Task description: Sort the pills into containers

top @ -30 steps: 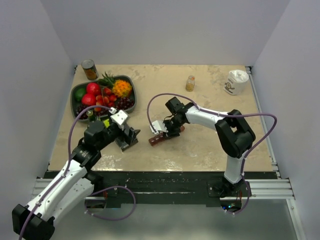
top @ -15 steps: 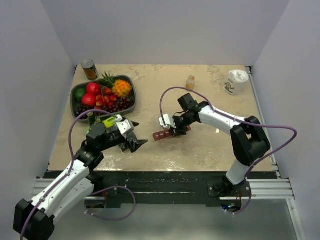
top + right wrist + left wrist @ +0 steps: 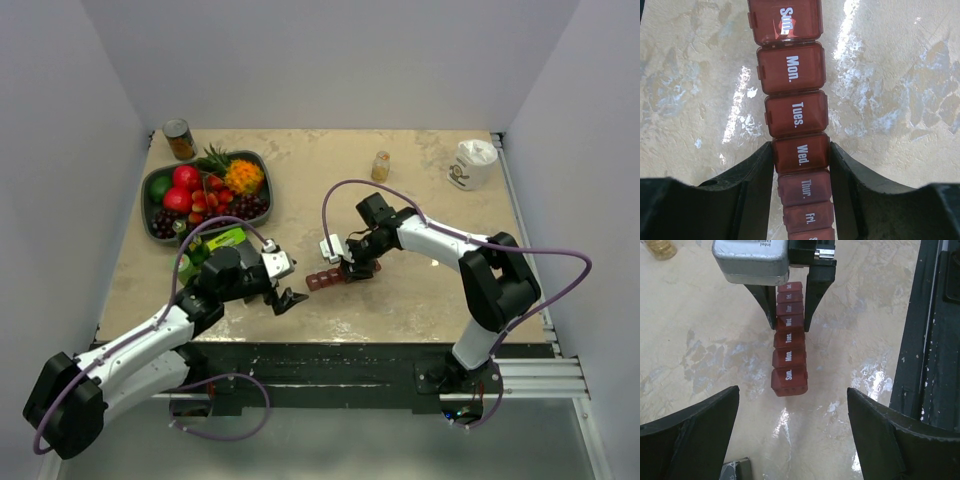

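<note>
In the top view, the containers (image 3: 318, 280), one dark red strip, lie on the table (image 3: 400, 305) near its front edge. Your right gripper (image 3: 350, 270) pinches the strip at its middle. Your left gripper (image 3: 287, 298) hangs just beside the strip's left end, apart from it, with the jaws spread wide. The pills (image 3: 380, 166) sit in a small clear bottle far back, well apart from both grippers. No writing is readable here, also not on the tin can (image 3: 180, 139) or the white cup (image 3: 472, 164).

In the left wrist view, white day names run along the lids: "Sun." nearest, then "Mon.", "Tues.", "Wed."; the farther ones are too small to read surely. The left fingers (image 3: 690, 435) stand wide apart, and the "Sun." end lies ahead of the gap between them, touching neither.

In the right wrist view you read "Sun.", "Mon.", "Tues.", "Wed.", "Thur.", "Fri.". The right fingers (image 3: 752, 180) press against both sides of the "Wed." compartment.
</note>
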`<state>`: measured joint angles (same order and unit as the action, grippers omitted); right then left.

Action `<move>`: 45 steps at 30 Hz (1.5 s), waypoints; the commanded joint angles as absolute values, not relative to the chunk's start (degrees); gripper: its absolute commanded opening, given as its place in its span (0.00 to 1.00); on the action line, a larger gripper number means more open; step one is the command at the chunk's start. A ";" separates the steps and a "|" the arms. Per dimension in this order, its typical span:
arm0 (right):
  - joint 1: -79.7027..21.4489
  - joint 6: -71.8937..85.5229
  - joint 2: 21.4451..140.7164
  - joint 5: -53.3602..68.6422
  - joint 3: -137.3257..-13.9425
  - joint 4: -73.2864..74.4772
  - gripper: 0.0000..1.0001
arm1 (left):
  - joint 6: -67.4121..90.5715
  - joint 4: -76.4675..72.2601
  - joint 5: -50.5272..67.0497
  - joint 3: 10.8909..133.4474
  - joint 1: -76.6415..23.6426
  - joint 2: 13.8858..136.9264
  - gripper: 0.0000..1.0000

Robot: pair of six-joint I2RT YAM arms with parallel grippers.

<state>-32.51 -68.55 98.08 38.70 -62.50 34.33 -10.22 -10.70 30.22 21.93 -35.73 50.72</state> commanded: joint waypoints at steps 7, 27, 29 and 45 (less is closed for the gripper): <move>-32.78 -69.34 95.89 42.63 -62.31 33.84 0.23 | -12.48 -15.91 28.74 23.38 -37.44 53.79 0.93; -33.13 -68.91 95.01 45.70 -62.84 34.37 0.22 | -13.27 -14.06 21.62 29.62 -41.48 67.41 0.80; -33.22 -68.82 95.01 46.23 -63.02 34.54 0.22 | -13.18 -14.76 22.06 29.18 -41.57 67.32 0.80; -33.13 -67.24 95.63 48.08 -63.81 34.98 0.21 | -14.24 -11.34 22.24 31.03 -42.71 70.40 0.37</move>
<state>-32.99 -67.68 98.06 44.73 -62.41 34.63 -12.10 -10.48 22.44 28.32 -42.28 70.30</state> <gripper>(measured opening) 0.465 0.481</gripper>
